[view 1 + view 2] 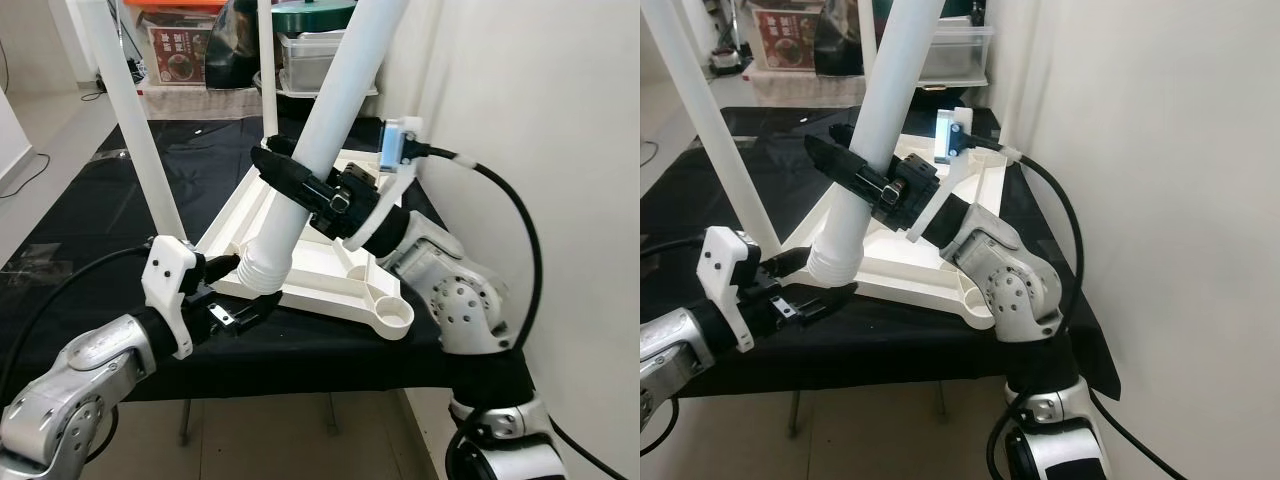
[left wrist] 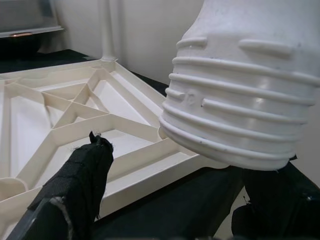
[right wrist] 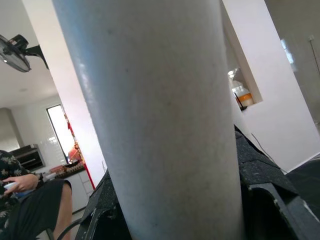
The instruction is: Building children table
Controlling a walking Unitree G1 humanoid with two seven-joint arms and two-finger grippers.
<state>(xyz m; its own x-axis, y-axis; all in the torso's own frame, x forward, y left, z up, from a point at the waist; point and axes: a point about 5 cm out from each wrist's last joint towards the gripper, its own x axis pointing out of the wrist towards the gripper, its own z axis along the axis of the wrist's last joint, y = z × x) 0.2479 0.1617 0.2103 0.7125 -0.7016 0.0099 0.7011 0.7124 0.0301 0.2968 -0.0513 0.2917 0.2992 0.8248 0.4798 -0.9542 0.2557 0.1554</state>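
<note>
One white leg (image 1: 330, 120) clamped in right claw (image 1: 300, 185), perhaps above tabletop (image 1: 300, 270).

White table leg (image 1: 322, 140) tilted, ribbed threaded end (image 2: 240, 107) lowermost, above upturned ribbed white tabletop (image 1: 310, 265) near its front edge

Silver jointed arms, black cables, white wrist brackets, black-fingered tools.
</note>
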